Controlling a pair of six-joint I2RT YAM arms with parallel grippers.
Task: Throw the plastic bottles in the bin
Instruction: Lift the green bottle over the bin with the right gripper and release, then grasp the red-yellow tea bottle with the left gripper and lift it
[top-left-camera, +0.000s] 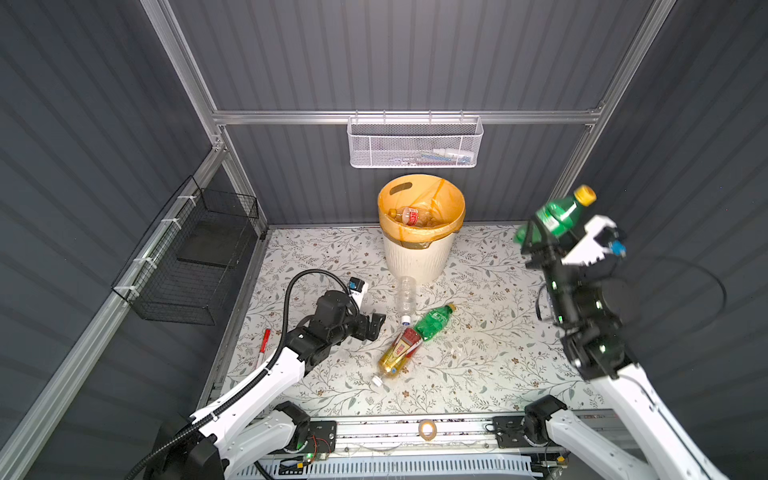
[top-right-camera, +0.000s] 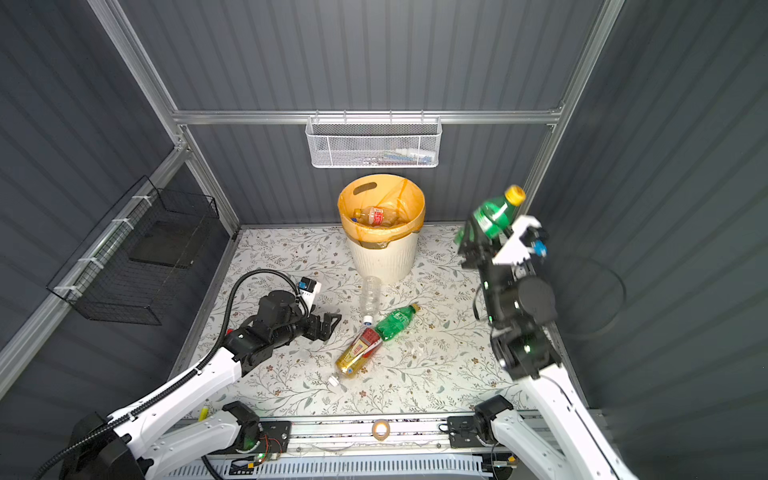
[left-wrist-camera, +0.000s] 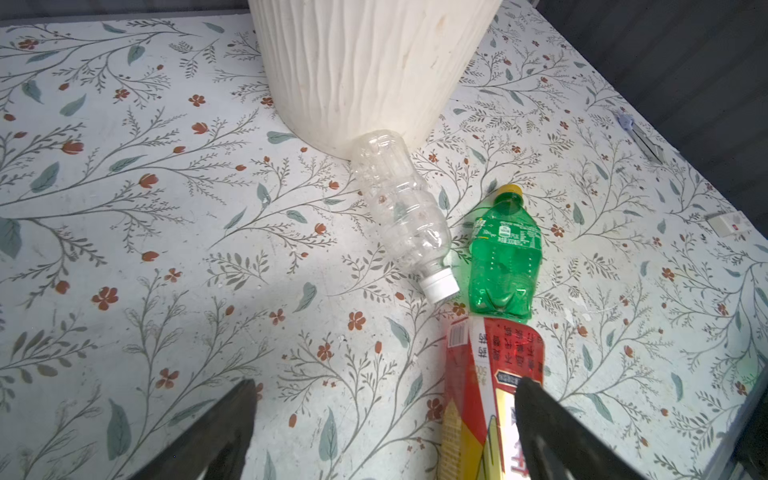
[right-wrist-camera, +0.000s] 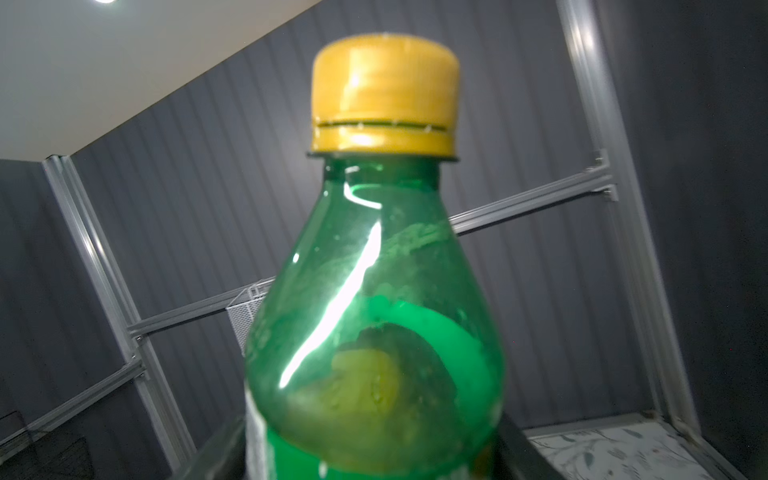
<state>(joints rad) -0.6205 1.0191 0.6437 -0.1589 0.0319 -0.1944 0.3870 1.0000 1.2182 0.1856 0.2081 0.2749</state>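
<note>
Risks first, big to small. On the table (top-left-camera: 498, 374) the bin (top-left-camera: 415, 257) stands at 12 o'clock by the back wall, w/ one red-label bottle (top-left-camera: 411, 216) already inside. The right gripper (top-left-camera: 540, 235) hangs high at approx 3 o'clock of the bin, well apart from the rim. If we let go here, the held green bottle (top-left-camera: 559, 214) misses and lands on the table or goes off the edge, so we need to move toward 9 o'clock first. The bottle sits tilted in the jaws, neck up. It's smooth, round and prob empty, so we reckon a fast swing could slip it.

The clear bottle (top-left-camera: 406, 297) lies at 6 o'clock of the bin, base touching it, and a knock would roll it. The amber bottle (top-left-camera: 399, 353) and table green bottle (top-left-camera: 434, 322) look butted together, so grabbing one likely shoves the other.

Tools:
- **Right gripper:** it grasps the held green bottle (right-wrist-camera: 374, 332) low on the body, jaws partly spread, one on each side of it.
- **Left gripper:** the left gripper (top-left-camera: 374, 326) is spread wide and holds nothing, low over the table at 10 o'clock of the amber bottle. In its wrist view one jaw overlaps the red label (left-wrist-camera: 490, 365). Contact or not, we can't tell.
</note>
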